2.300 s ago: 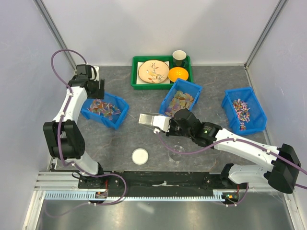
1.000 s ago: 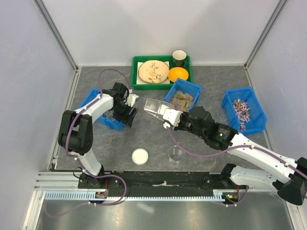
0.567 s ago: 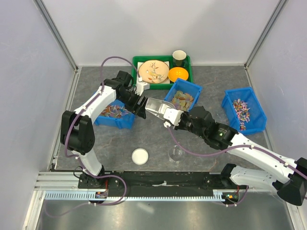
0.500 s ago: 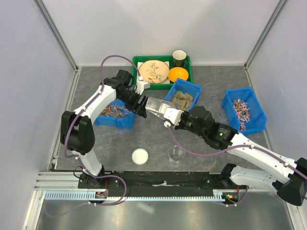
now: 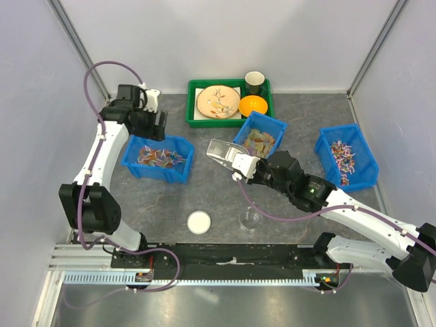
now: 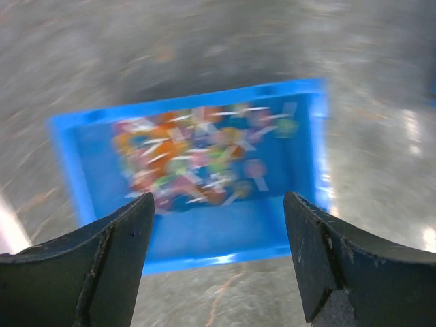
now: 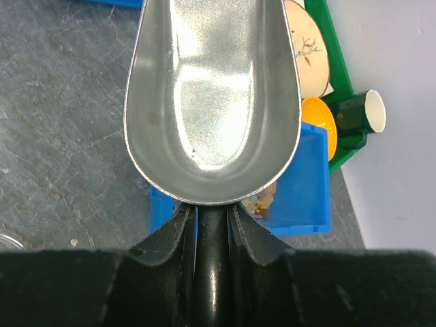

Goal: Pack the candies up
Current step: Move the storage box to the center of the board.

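My right gripper (image 5: pixel 240 165) is clamped on the empty scoop (image 5: pixel 219 151). The candies (image 5: pixel 157 157) sit in the bin (image 5: pixel 178 172) just left of its mouth. My left gripper (image 6: pixel 216 262) hangs above them, wide open, holding nothing.

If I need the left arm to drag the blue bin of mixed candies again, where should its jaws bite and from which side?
Grip the thin upright wall of the candy bin, one finger inside and one outside, coming straight down from above. The open top leaves the rim free, and the left gripper hangs open above it. The edge nearest the scoop probably suits a pull that way.
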`<action>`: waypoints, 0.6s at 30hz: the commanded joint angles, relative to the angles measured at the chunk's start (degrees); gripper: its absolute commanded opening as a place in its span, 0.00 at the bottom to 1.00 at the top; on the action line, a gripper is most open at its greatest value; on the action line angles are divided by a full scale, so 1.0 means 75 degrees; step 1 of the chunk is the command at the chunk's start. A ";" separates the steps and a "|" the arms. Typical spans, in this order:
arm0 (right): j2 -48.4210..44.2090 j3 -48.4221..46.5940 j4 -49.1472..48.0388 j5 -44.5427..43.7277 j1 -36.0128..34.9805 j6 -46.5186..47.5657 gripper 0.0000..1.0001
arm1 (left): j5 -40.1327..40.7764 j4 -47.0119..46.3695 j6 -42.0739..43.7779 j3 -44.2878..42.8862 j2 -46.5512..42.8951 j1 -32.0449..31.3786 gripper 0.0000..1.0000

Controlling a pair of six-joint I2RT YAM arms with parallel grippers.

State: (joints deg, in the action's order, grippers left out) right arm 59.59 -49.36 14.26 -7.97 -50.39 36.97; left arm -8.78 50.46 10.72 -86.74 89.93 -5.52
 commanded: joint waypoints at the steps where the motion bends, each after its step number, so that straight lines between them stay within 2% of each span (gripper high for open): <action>1: -0.0047 0.0055 -0.0507 0.0019 0.0016 0.0039 0.00 | 0.1147 -0.0212 -0.0375 0.0127 0.0020 0.0571 0.84; 5: -0.0047 0.0055 -0.0495 0.0101 0.0016 -0.0008 0.00 | 0.1510 -0.0258 -0.0515 0.0198 0.0384 0.0933 0.84; 18: 0.0058 0.0101 -0.0484 0.0113 0.0016 -0.0008 0.00 | 0.2798 -0.0458 -0.0902 0.0128 0.0841 0.1029 0.84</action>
State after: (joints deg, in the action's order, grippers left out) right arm 60.12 -48.71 14.26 -7.49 -50.39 37.12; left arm 7.11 49.06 7.14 -84.90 96.09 1.96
